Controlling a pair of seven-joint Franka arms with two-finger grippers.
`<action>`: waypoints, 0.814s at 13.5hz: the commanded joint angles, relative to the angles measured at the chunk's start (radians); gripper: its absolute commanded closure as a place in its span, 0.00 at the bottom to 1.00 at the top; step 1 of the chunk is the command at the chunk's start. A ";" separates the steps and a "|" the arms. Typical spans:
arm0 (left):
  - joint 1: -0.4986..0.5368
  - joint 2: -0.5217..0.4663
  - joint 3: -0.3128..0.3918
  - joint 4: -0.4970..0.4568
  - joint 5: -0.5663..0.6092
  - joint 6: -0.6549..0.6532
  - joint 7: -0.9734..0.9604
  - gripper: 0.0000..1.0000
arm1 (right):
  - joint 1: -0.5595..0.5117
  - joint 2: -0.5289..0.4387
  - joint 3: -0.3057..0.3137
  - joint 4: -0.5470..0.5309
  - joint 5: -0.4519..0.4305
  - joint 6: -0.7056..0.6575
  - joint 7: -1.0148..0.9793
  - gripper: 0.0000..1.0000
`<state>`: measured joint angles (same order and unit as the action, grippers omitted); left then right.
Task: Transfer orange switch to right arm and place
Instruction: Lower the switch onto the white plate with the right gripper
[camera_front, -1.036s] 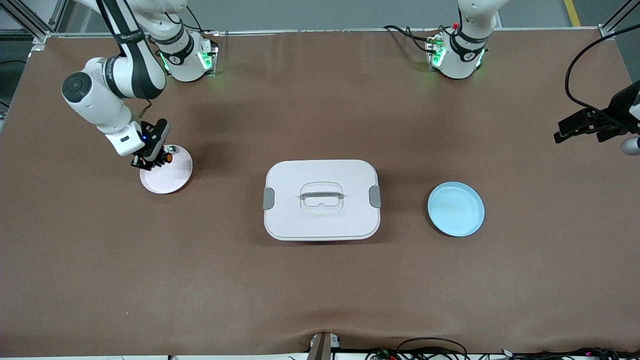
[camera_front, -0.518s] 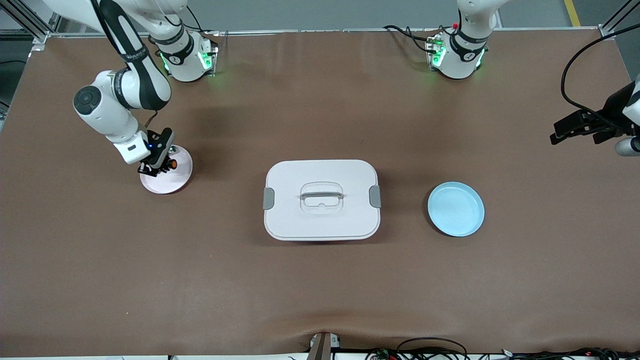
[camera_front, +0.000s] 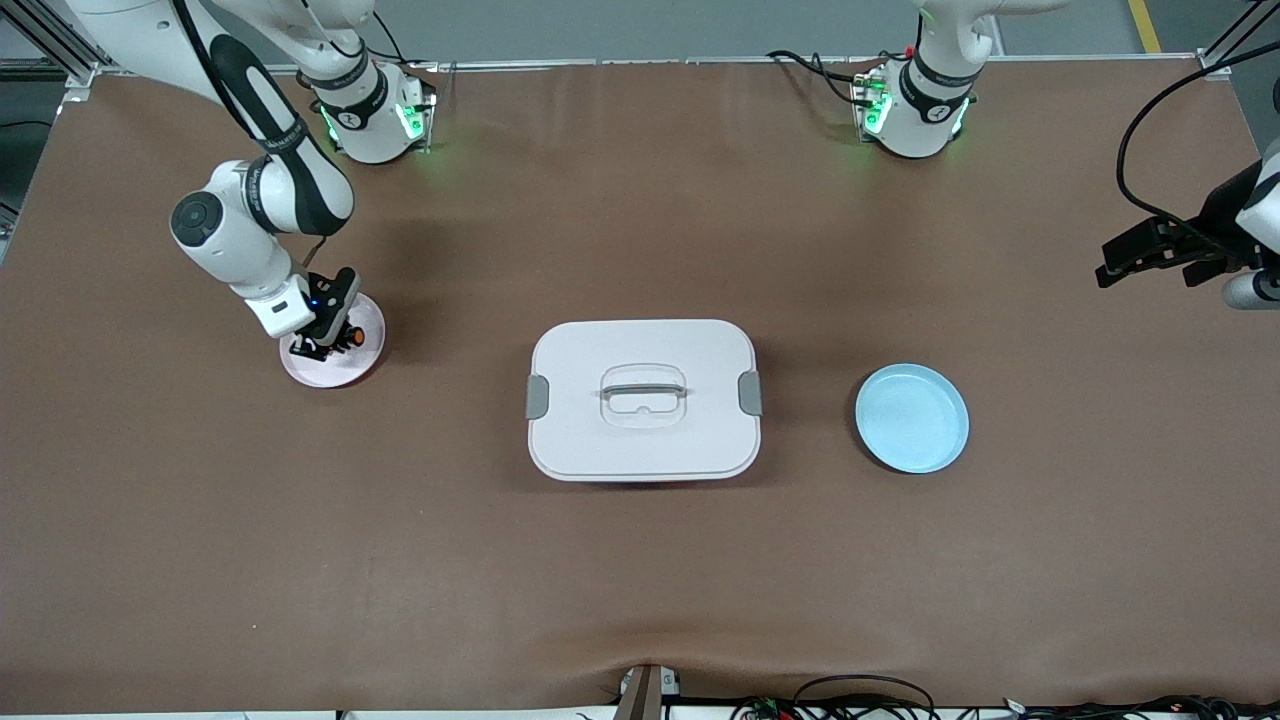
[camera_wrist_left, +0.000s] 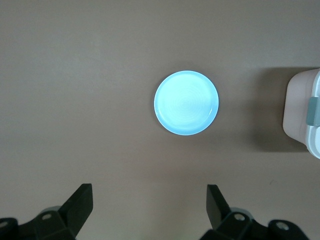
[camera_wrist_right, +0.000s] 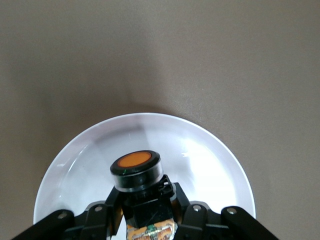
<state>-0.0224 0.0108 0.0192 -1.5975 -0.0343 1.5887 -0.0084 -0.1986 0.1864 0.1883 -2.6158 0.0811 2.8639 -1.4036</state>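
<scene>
The right tool (camera_front: 334, 343) sits low over the pink plate (camera_front: 350, 367) in the upper left of the front view, clamped tight on the orange switch (camera_front: 354, 339). From the right wrist view the switch (camera_wrist_right: 136, 169) is pinched between the two black fingers (camera_wrist_right: 107, 209), orange cap up, hanging just above the pale bowl of the plate (camera_wrist_right: 210, 155). Whether it touches the plate cannot be told. The right arm (camera_front: 245, 205) bends down from its base at the top left of the frame, elbow out toward that edge of the desk (camera_front: 640, 580).

Over at the right edge of the front view, the left tool (camera_front: 1150, 255) hangs high in the air, spread wide and holding nothing. Its own wrist view looks straight down: two black fingers (camera_wrist_left: 80, 202) stand far apart at the bottom of that frame, with the blue plate (camera_wrist_left: 186, 102) lying on the brown surface below. A corner of the white box (camera_wrist_left: 304, 117) shows at that frame's edge.

In the middle of the front view rests the white box (camera_front: 642, 400), lid on, grey latches at both ends, handle in the centre. The blue plate (camera_front: 911, 417) lies just beside it, toward the left arm's end.
</scene>
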 joint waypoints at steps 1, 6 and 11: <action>-0.057 -0.025 0.054 -0.021 0.008 0.011 0.013 0.00 | -0.025 0.001 0.005 -0.001 -0.027 0.011 -0.011 1.00; -0.060 -0.025 0.071 -0.012 0.010 0.011 0.013 0.00 | -0.042 0.042 -0.013 0.006 -0.073 0.044 -0.009 1.00; -0.065 -0.044 0.065 -0.012 0.036 0.005 0.012 0.00 | -0.042 0.056 -0.021 0.011 -0.073 0.045 -0.006 1.00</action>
<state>-0.0746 -0.0027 0.0813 -1.5973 -0.0245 1.5910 -0.0084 -0.2229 0.2291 0.1676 -2.6141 0.0320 2.8984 -1.4039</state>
